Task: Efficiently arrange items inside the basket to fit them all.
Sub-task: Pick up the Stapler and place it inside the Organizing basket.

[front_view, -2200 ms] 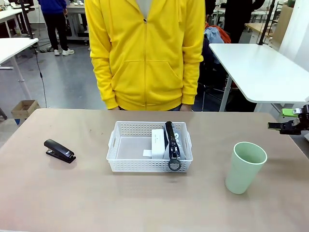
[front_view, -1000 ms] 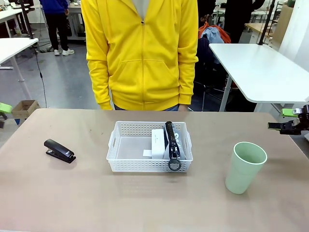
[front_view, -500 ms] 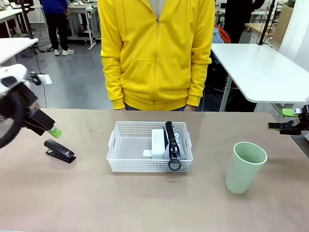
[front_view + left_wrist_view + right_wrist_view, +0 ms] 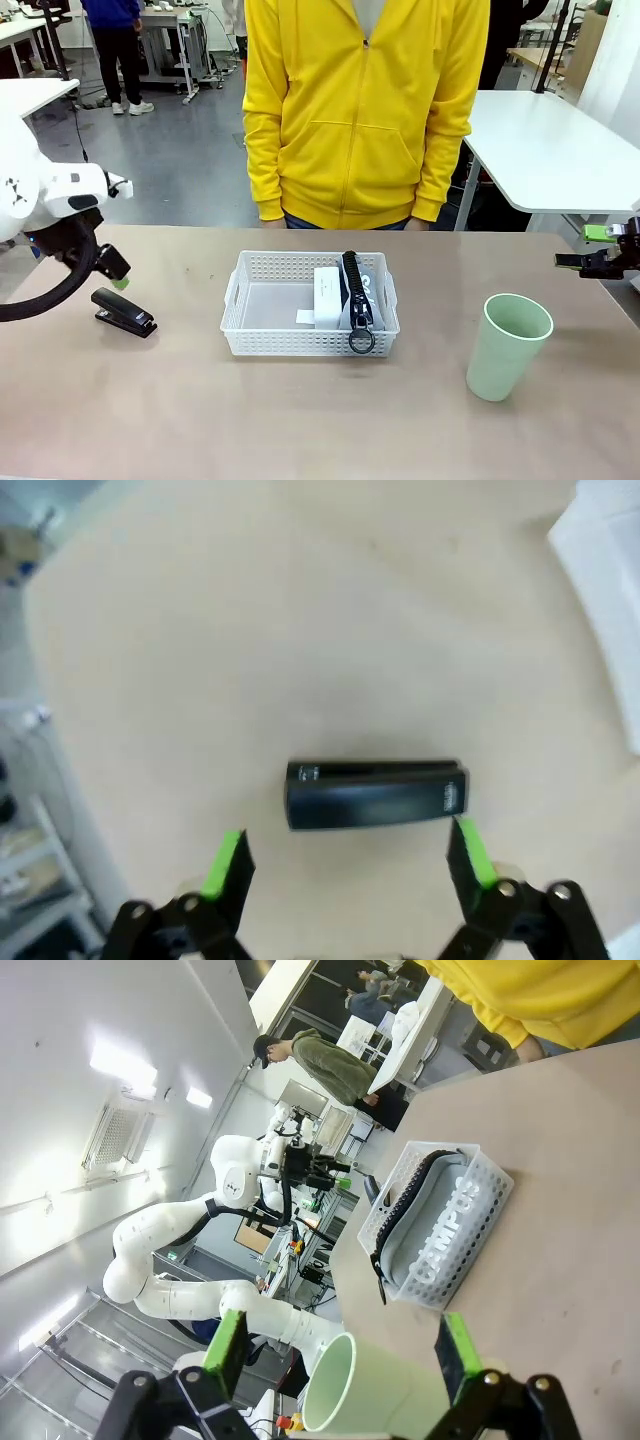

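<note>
Stapler (image 4: 375, 795) lies below the left tool (image 4: 347, 832), spread wide, empty; right tool (image 4: 345, 1325) likewise.

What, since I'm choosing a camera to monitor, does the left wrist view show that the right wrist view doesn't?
Left wrist view: the black stapler lying flat just ahead of the open left end effector. Right wrist view: the pale green cup close before the open right end effector, and farther off the white basket holding the grey pouch. Shared: the tan table beneath.
</note>
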You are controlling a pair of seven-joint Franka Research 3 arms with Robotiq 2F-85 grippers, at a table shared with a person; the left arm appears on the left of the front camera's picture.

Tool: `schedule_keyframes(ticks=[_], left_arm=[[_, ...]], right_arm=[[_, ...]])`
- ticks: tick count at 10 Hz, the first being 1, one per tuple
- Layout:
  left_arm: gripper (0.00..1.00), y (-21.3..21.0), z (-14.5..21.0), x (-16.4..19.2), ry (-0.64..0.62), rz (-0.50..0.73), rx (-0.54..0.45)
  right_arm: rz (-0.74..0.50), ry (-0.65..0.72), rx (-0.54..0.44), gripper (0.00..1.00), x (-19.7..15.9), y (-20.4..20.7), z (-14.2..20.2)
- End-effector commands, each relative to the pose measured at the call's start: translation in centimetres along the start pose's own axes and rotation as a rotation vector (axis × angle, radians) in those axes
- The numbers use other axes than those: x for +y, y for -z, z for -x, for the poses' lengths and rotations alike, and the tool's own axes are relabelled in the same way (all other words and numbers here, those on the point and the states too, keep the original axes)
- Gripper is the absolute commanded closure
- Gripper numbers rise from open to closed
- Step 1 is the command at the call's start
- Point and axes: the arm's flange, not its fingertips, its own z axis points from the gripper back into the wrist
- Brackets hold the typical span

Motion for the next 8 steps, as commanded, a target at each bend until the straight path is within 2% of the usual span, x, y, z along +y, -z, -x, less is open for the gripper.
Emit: schedule_keyframes(ticks=[1,3,5,6,8], left_arm=[[0.0,0.3,2.5,-1.5,-0.04,0.038,0.113],[0.0,0.6,2.6,-1.5,-0.059,0.041,0.139],[0.0,0.8,2.3,-1.1,-0.143,0.011,0.119],[0.0,1.2,1.5,-0.7,-0.054,0.052,0.136],[0.0,1.2,1.5,-0.7,-0.054,0.052,0.136]], right_arm=[[-0.004,0.016,0.005,0.0,0.4,0.1,-0.2],[-0.004,0.016,0.005,0.0,0.4,0.1,-0.2],[-0.004,0.016,0.005,0.0,0.4,0.1,-0.2],[-0.004,0.016,0.005,0.0,0.4,0.1,-0.2],[-0.004,0.016,0.005,0.0,0.4,0.1,-0.2]])
